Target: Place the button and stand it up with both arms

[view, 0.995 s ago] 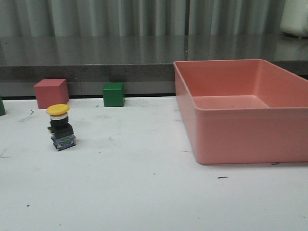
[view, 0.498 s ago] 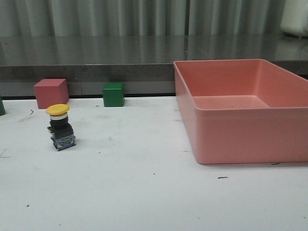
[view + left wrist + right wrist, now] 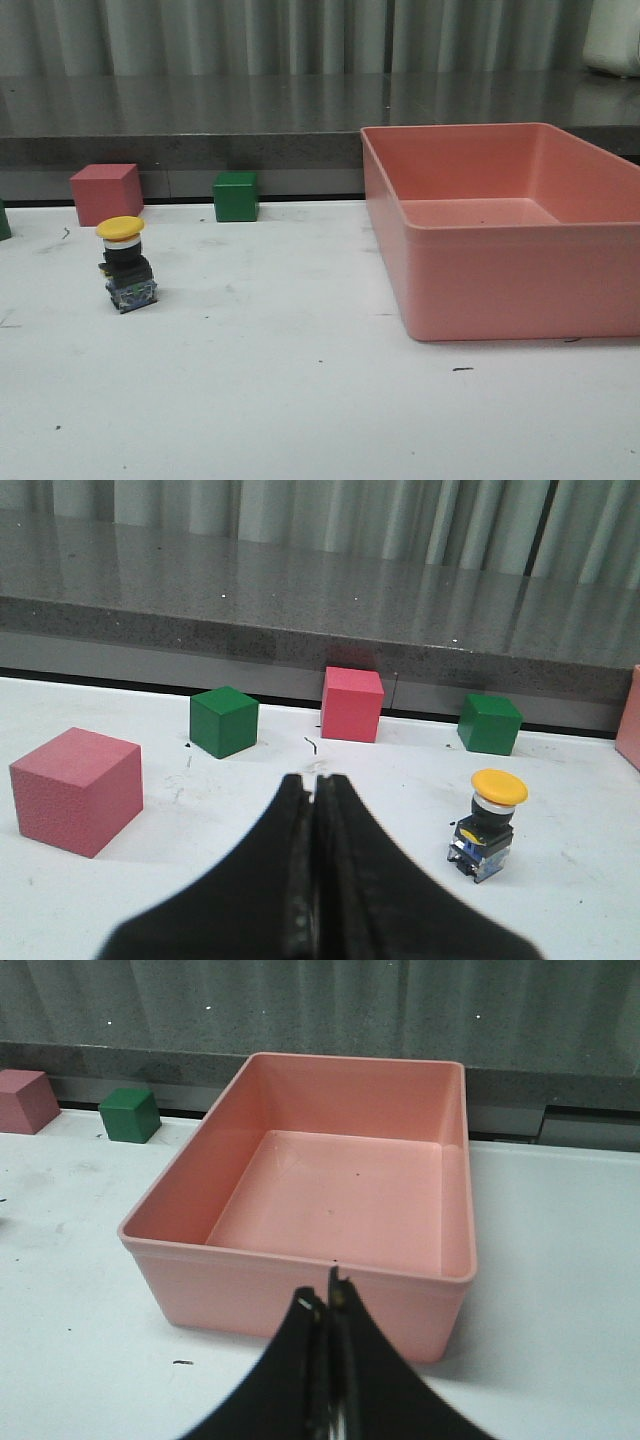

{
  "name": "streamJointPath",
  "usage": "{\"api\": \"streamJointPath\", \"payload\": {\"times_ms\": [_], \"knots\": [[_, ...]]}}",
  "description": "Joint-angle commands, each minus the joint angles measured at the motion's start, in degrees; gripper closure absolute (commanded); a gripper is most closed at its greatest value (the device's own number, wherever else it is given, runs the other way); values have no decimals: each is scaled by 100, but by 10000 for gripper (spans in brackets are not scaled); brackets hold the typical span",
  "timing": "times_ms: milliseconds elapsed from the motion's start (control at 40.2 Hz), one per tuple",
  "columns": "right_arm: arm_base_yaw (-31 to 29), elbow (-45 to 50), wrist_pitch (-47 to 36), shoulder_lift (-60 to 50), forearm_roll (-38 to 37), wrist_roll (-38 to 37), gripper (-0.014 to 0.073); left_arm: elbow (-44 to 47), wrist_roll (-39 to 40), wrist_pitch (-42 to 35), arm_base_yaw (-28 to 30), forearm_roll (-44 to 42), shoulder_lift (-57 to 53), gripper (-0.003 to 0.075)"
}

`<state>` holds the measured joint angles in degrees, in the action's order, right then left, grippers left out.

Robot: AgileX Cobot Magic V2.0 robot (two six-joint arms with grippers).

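Table (image 3: 300,400): a white, scuffed surface carried everything; it ran back to a dark grey ledge at 12 o'clock.
Pink bin (image 3: 500,270): it sat empty at about 3 o'clock in the front view, well apart from the button, so it seemed to play no part in the standing step.
Pink cube (image 3: 106,193): it rested at the far edge near 10 o'clock, just behind the button and not touching it.
Green cube (image 3: 236,196): it sat along the same far edge, around 11 o'clock, out of the working area.
Button (image 3: 125,262): it stood upright on its blocky base at about 9 o'clock, yellow cap on top, nothing holding it; by my judgement the task looked done.
Left claw (image 3: 315,790): its prongs were pressed together on nothing, with the button off at its 2 o'clock, apparently pulled back.
Right claw (image 3: 325,1305): its prongs were likewise together and empty, facing the pink bin, well away from the button.
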<state>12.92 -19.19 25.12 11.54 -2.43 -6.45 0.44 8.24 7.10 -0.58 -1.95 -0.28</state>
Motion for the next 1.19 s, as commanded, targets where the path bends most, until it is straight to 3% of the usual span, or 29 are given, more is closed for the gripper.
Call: {"api": "streamJointPath", "payload": {"times_ms": [0, 124, 373, 622, 1170], "knots": [[-23, -52, -608, 31, -113, 40, 660, 93, 46, -525, 13, 39, -125, 740], [-220, 417, -1123, -206, -88, 40, 660, 93, 46, -525, 13, 39, -125, 740], [-1162, 1807, -2326, -959, 382, 40, 660, 93, 46, -525, 13, 39, -125, 740], [-1302, 2061, -1542, -1324, 376, 128, 660, 93, 46, -525, 13, 39, -125, 740], [-1290, 2056, -1524, -1319, 376, 170, 660, 93, 46, -525, 13, 39, -125, 740]]}}
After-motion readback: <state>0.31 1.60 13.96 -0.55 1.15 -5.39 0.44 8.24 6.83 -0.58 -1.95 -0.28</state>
